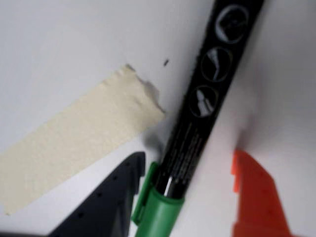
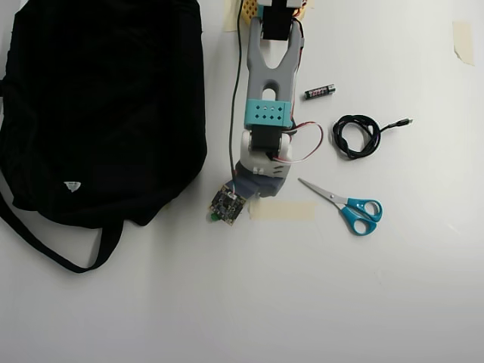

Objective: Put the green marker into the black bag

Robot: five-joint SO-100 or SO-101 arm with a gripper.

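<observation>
On the green marker [image 1: 197, 113], white print, illegible.

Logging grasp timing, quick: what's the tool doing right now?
Tool: open, straddling the green marker on the table, dark finger one side, orange finger the other; not holding it yet.

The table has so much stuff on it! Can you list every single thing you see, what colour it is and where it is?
black bag: one, black with a small white patch, left of the overhead view.
green marker: one, black barrel with green cap, between the gripper fingers in the wrist view.
battery: one, black, right of the arm.
cable: one, black, coiled, below the battery.
scissors: one, blue handles, lower right.
tape: several beige strips; one below the arm, others at the top edge.
table: one, white.
arm: one, grey and teal, top centre.
gripper: one, black and orange fingers either side of the marker.
</observation>
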